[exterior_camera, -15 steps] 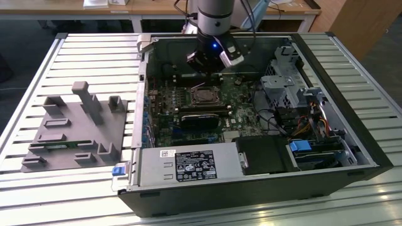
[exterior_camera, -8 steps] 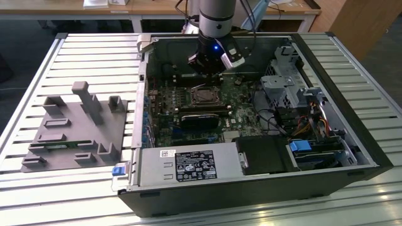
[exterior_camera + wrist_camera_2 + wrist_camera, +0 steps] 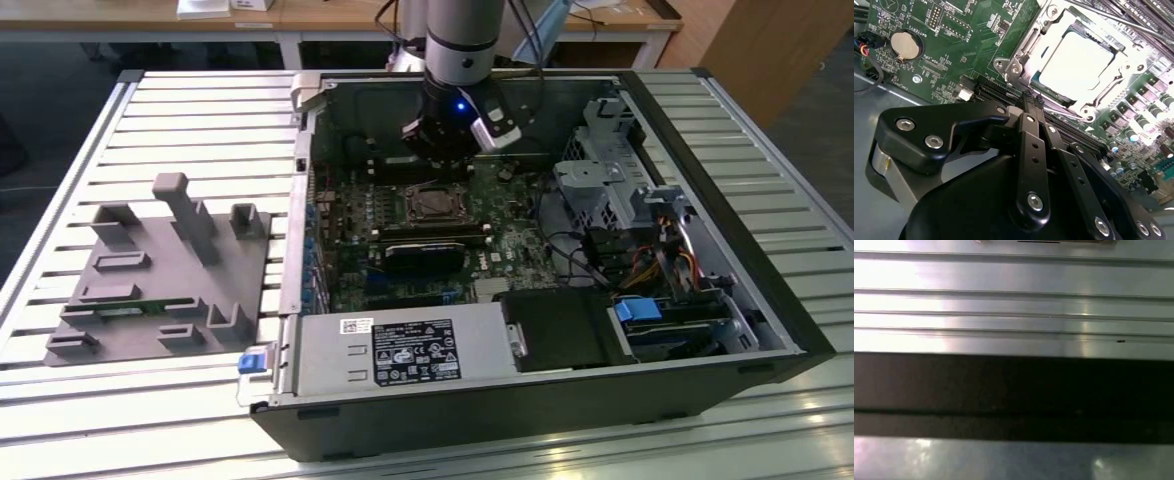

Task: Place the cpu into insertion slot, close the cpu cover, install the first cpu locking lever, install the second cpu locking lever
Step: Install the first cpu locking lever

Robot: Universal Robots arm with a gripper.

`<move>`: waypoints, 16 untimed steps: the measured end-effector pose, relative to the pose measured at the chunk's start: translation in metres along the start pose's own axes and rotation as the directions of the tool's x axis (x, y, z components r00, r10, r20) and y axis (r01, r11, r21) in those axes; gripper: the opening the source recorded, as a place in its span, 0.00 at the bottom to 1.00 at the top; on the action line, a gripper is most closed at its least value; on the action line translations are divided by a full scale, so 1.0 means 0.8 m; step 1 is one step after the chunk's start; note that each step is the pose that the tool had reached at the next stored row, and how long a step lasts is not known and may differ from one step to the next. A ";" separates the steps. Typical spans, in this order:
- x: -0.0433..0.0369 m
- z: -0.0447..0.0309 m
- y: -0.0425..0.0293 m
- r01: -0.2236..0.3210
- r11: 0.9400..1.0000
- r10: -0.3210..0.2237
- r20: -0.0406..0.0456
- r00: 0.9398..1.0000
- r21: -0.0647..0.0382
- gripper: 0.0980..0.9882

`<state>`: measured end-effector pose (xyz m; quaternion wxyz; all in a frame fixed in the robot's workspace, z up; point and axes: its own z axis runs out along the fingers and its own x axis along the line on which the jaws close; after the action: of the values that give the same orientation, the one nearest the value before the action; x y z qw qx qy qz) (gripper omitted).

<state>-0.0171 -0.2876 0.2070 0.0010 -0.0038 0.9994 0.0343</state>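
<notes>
The cpu [image 3: 1081, 62] lies flat in the insertion slot [image 3: 434, 207] on the green board, its silver top showing. The cpu cover [image 3: 1024, 50] is down around it, framing the chip through its square cutout. A thin cpu locking lever rod [image 3: 1114, 20] runs along the socket's far side, and another bright rod [image 3: 1069, 114] lies along the side nearest my fingers. My gripper [image 3: 1030, 102] is shut with its black fingertips together at the socket's rim; I cannot tell whether they press on that rod. In the exterior view the gripper [image 3: 441, 162] hangs just behind the socket.
The open computer case [image 3: 747, 330] lies on a ribbed metal table [image 3: 1014, 305]. Black memory slots [image 3: 427, 250], a drive cage [image 3: 601, 180] with cables and a power supply [image 3: 400, 350] surround the socket. A grey fixture block [image 3: 160, 270] stands at the exterior view's left. A coin battery [image 3: 905, 45] sits on the board.
</notes>
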 end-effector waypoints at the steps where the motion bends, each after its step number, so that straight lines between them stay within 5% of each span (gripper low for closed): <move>1: 0.000 0.0012 -0.0001 0.000 1.000 0.000 0.000 1.000 0.000 0.01; 16: -0.002 0.0089 -0.0006 0.000 1.000 0.000 -0.003 1.000 0.000 0.01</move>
<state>-0.0152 -0.2875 0.1998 -0.0003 -0.0037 0.9994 0.0344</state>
